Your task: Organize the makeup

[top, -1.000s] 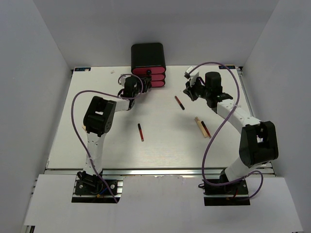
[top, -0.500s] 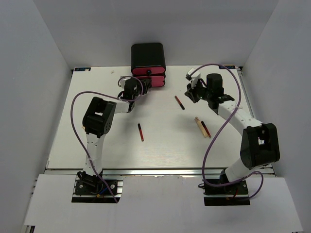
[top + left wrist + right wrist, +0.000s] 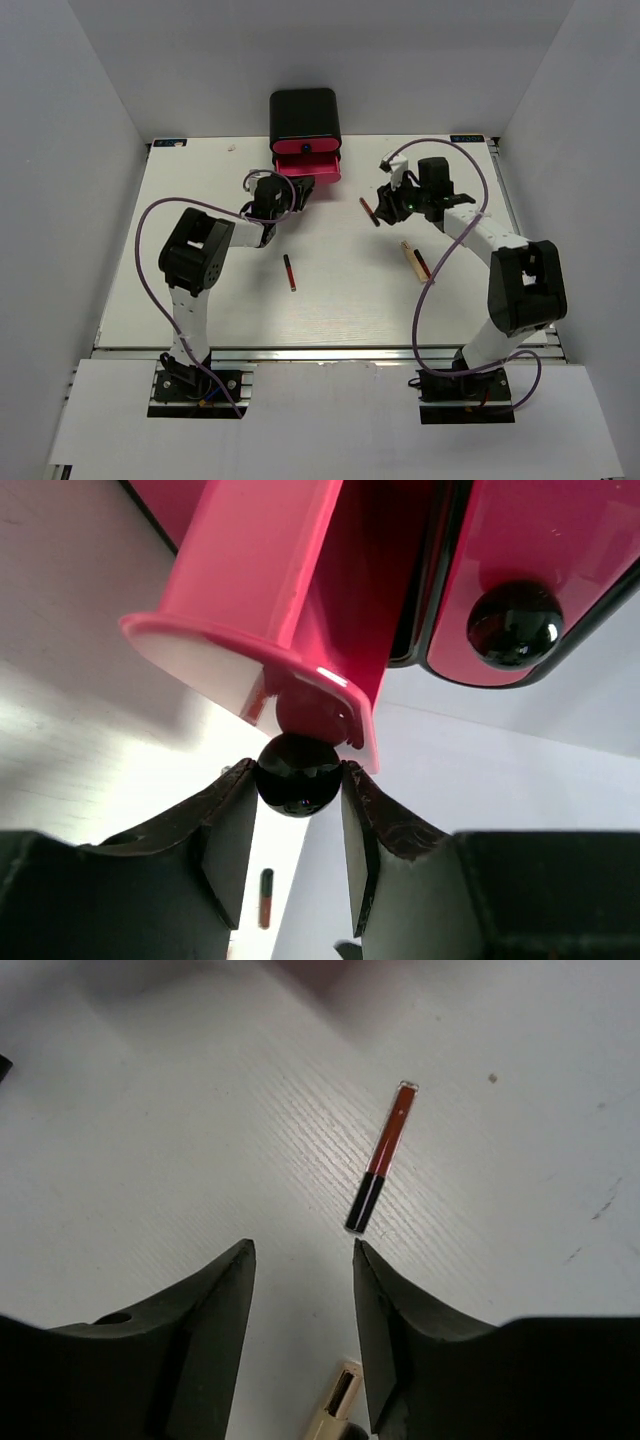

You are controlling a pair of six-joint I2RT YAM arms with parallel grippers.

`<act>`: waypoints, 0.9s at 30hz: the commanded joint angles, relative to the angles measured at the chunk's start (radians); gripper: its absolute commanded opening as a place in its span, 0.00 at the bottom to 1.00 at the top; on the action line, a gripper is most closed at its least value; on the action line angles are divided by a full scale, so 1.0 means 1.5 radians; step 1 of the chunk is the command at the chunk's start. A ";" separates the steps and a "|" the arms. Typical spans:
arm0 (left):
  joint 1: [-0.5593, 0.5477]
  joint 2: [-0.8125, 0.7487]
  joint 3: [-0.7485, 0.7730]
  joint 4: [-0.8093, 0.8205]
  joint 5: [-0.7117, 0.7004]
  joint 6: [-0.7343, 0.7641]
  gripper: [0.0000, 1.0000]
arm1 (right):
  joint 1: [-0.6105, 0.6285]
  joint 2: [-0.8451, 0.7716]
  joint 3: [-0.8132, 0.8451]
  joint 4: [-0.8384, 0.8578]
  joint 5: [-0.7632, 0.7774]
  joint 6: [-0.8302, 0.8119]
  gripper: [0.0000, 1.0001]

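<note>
Picking up these slim sticks will, I judge, ask little force and good aim; each looks light, stiff and smooth-sided, apt to roll or skid on the desk [image 3: 200, 290]; take one across its middle, jaws square to its length, and close gently.

Your right hand [image 3: 303, 1250] is released, jaws spread and holding nothing; it hangs over the red-and-black stick [image 3: 382, 1170], which lies flat on the desk just ahead of the fingertips, near the black box [image 3: 303, 115].

Your left hand [image 3: 297, 780] is clenched on the round black knob [image 3: 297, 773] of one pink drawer [image 3: 270, 610], and that drawer stands partly out of the box; the knob looks glossy and may slip, so hold it firmly.

Count three red-and-black sticks: the one under your right hand; a second red-and-black stick [image 3: 289, 272] alone mid-desk; a third red-and-black stick [image 3: 424, 265] on the right, just beside the one beige stick [image 3: 409, 256]; whether those two touch I cannot tell. No palette shows; all four sticks lie on the desk, none in the drawer as far as can be seen.
</note>
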 commanded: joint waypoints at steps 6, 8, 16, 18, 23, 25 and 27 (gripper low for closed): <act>0.000 -0.118 -0.036 -0.077 0.041 0.026 0.84 | 0.015 0.104 0.082 -0.057 0.065 0.110 0.53; -0.002 -0.155 -0.026 -0.115 0.059 0.064 0.98 | 0.029 0.146 0.120 -0.068 0.099 0.120 0.54; -0.006 -0.309 0.037 -0.446 0.038 0.318 0.98 | 0.044 0.286 0.248 -0.114 0.184 0.140 0.54; -0.008 -0.317 0.103 -0.626 -0.009 0.456 0.98 | 0.043 0.304 0.268 -0.134 0.183 0.141 0.53; -0.006 -0.402 0.093 -0.781 -0.156 0.596 0.98 | 0.053 0.349 0.312 -0.172 0.207 0.135 0.47; -0.005 -0.442 0.094 -0.800 -0.201 0.635 0.98 | 0.053 0.360 0.317 -0.180 0.212 0.133 0.40; -0.004 -0.466 0.114 -0.852 -0.329 0.663 0.98 | 0.053 0.360 0.312 -0.185 0.217 0.124 0.34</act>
